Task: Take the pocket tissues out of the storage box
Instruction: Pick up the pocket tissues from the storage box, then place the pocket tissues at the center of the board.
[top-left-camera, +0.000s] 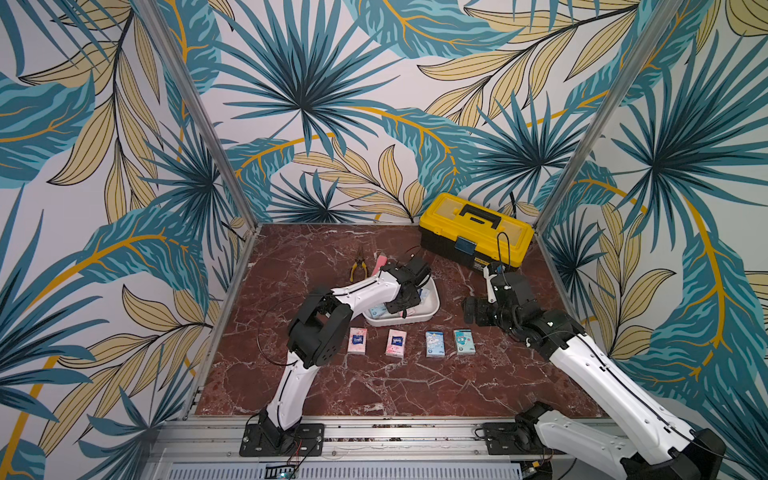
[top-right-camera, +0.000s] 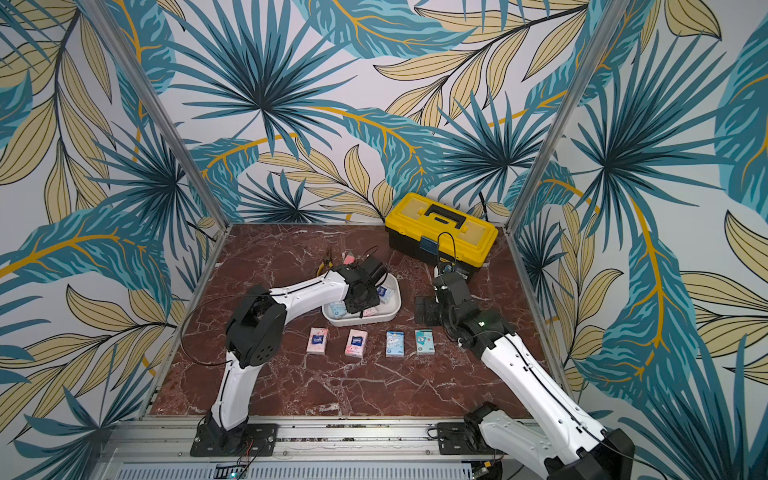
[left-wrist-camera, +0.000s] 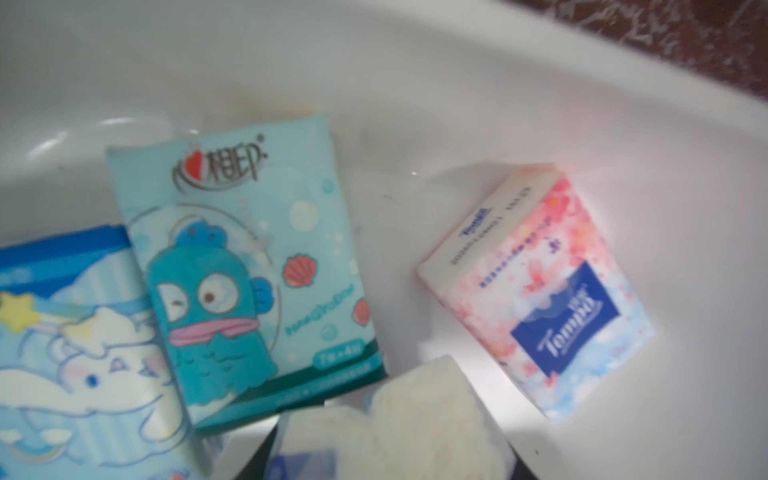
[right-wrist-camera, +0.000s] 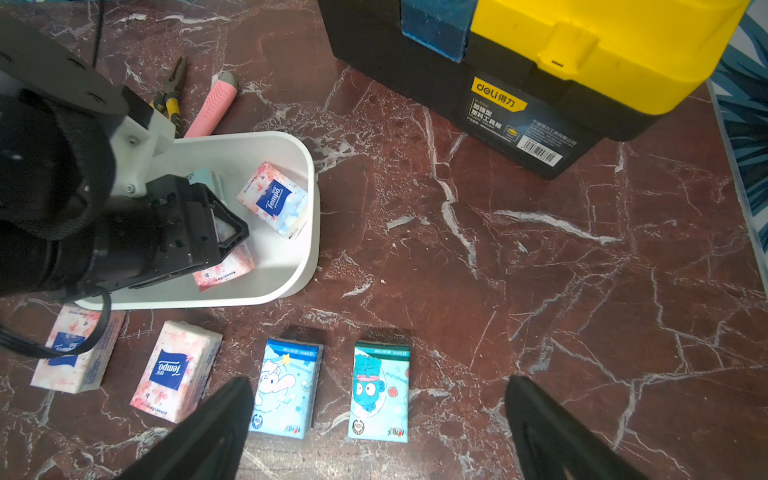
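My left gripper (right-wrist-camera: 226, 249) is down in the white box (right-wrist-camera: 282, 270), pinching a pink packet (right-wrist-camera: 224, 272). Three others lie loose beside it, and four sit in a row on the table (right-wrist-camera: 540, 291). The packets look light, soft and slick (squeeze the flat sides gently). My right gripper (right-wrist-camera: 380, 386) hangs spread and empty.

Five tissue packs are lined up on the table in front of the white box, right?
Not five. Four pocket tissues are lined up on the table in front of the white storage box, as both top views show.
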